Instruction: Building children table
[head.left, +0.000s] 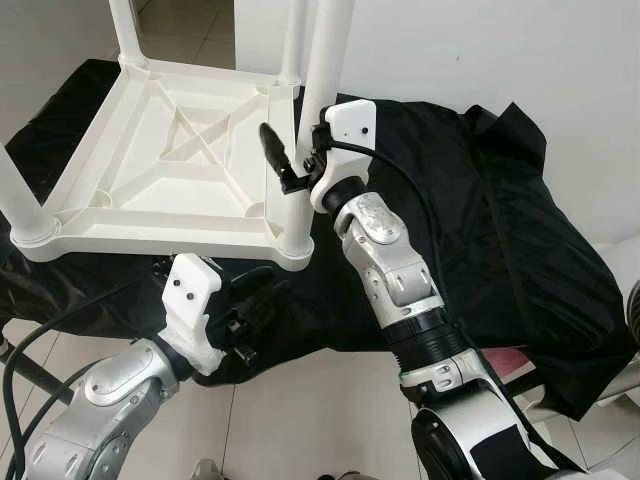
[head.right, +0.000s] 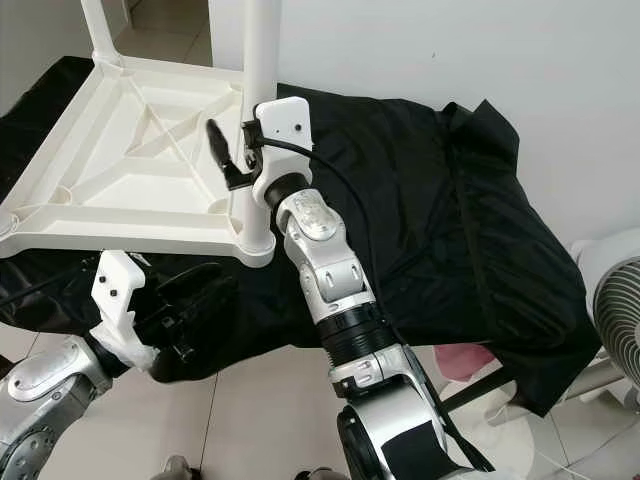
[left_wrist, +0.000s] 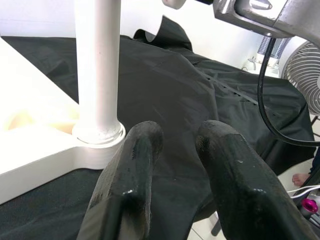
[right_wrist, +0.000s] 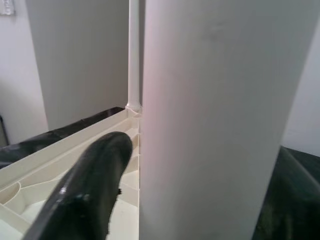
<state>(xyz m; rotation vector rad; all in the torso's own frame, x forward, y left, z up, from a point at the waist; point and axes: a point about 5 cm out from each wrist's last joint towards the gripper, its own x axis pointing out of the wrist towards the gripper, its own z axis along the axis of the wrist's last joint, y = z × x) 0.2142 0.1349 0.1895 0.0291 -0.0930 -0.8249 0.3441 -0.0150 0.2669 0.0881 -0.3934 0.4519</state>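
Observation:
A white plastic children's table (head.left: 170, 150) lies upside down on a black cloth (head.left: 470, 210), its legs pointing up. My right gripper (head.left: 300, 138) is open around the near right leg (head.left: 322, 60), which stands in the corner socket (head.left: 292, 243). One black finger (head.left: 274, 152) shows on the leg's left side; the other is hidden behind the leg. The right wrist view has that leg (right_wrist: 220, 115) close beside the finger (right_wrist: 90, 190). My left gripper (head.left: 252, 292) is low, in front of the table's near edge, open with nothing between its fingers (left_wrist: 127, 190).
Three more legs stand up: two at the back (head.left: 124, 25) and one at the near left (head.left: 20, 205). A white fan (head.right: 620, 300) stands on the floor at the right. A white wall (head.left: 500, 50) runs behind the cloth. Tiled floor (head.left: 320, 400) lies below.

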